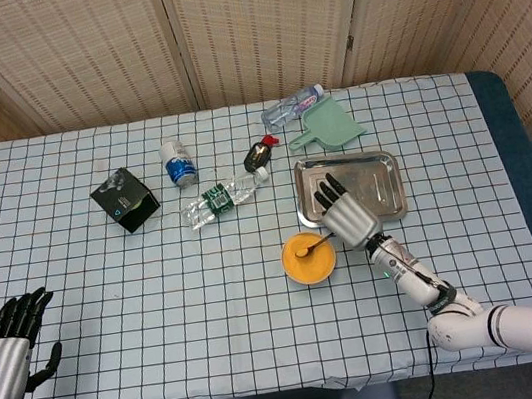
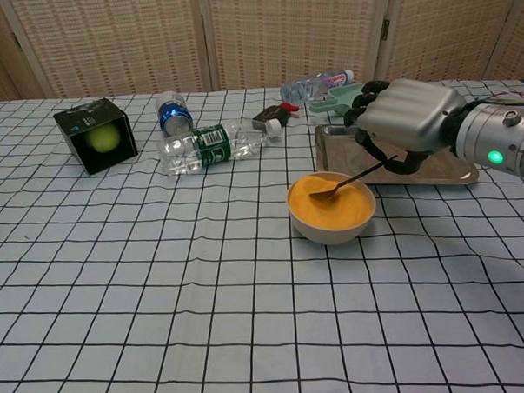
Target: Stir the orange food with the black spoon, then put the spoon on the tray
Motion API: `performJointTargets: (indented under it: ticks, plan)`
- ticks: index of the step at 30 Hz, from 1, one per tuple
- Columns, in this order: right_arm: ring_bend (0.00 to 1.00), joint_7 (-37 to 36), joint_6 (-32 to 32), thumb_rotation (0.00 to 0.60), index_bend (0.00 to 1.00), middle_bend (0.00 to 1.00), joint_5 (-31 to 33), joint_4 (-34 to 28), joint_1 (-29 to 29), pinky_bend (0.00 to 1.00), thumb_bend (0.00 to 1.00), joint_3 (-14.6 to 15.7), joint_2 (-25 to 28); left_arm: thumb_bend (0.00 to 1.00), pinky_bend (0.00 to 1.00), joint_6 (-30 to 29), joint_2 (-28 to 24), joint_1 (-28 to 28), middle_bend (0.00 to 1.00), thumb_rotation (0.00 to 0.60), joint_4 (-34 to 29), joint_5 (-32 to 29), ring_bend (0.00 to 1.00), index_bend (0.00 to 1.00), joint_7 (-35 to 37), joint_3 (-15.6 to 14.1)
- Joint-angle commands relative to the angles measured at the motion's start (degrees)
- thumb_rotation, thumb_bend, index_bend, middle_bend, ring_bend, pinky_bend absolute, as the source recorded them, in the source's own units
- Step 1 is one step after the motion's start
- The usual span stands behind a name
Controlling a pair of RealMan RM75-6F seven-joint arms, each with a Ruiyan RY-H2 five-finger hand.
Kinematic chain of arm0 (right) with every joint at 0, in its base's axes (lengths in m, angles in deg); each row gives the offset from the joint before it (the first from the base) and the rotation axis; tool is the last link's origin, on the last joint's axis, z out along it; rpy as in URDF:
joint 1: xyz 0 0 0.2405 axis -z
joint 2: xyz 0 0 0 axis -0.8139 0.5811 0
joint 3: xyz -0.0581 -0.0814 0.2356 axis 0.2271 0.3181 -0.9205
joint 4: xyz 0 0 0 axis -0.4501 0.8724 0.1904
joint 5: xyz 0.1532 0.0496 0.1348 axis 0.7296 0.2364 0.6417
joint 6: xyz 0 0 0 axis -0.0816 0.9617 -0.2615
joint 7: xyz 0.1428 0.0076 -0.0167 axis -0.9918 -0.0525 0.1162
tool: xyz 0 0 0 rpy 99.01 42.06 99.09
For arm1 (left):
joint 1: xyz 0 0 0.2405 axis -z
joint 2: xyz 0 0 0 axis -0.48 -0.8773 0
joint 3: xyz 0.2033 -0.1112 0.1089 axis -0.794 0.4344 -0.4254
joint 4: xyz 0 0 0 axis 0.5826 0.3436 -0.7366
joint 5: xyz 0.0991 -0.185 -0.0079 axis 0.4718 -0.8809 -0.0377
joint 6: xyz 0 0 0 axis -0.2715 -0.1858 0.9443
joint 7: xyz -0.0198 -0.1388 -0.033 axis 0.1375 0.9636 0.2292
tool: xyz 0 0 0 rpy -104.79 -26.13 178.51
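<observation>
A bowl (image 1: 308,259) (image 2: 330,208) of orange food stands near the table's middle. My right hand (image 1: 346,213) (image 2: 404,121) grips the handle of the black spoon (image 2: 344,183) (image 1: 316,245); its tip dips into the orange food. The hand hovers just right of the bowl, in front of the steel tray (image 1: 383,184) (image 2: 456,169). My left hand (image 1: 11,349) hovers at the table's front left corner, fingers apart and holding nothing; only the head view shows it.
A clear bottle (image 2: 212,146) lies on its side left of the tray. Behind are a blue-and-white bottle (image 2: 173,114), a small dark sauce bottle (image 2: 270,119), another clear bottle (image 2: 316,85) and a green scoop (image 1: 327,126). A black box (image 2: 95,135) stands far left.
</observation>
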Motion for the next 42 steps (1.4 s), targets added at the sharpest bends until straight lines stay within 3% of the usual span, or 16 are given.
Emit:
performJointTargets:
  ticks: [1,14,21,27,42]
  plan:
    - [0.06,1.2,-0.2,0.6,1.0,0.15,0.9,-1.2,0.0,0.0,0.65,0.4,0.7,0.46,0.04,-0.1,0.0,0.0,0.0,0.6,0.0,0.0,0.0,0.0,0.0,0.0]
    - [0.06,5.0,-0.1,0.6,1.0,0.16,5.0,-7.3,-0.1,0.0,0.65,1.7,3.7,0.46,0.04,-0.4,-0.3,-0.2,0.0,0.6,-0.2,0.1,0.0,0.0,0.4,0.0]
    - [0.06,2.7,2.5,0.6,1.0,0.16,3.0,-8.6,0.4,0.0,0.65,1.5,4.5,0.46,0.04,-0.7,-0.3,-0.4,0.0,0.6,-0.3,0.2,0.0,0.0,0.2,-0.1]
    - [0.06,-3.9,5.2,0.6,1.0,0.16,-1.5,-8.0,1.6,0.0,0.65,1.4,5.0,0.46,0.04,-0.7,-0.2,-0.4,0.0,0.6,-0.2,0.2,0.0,0.0,0.1,0.0]
    - [0.06,-9.0,1.9,0.6,1.0,0.16,-0.2,-10.4,3.3,0.0,0.65,2.9,7.6,0.46,0.04,0.1,0.0,-0.1,0.0,0.6,-0.3,0.0,0.0,0.0,-0.5,-0.1]
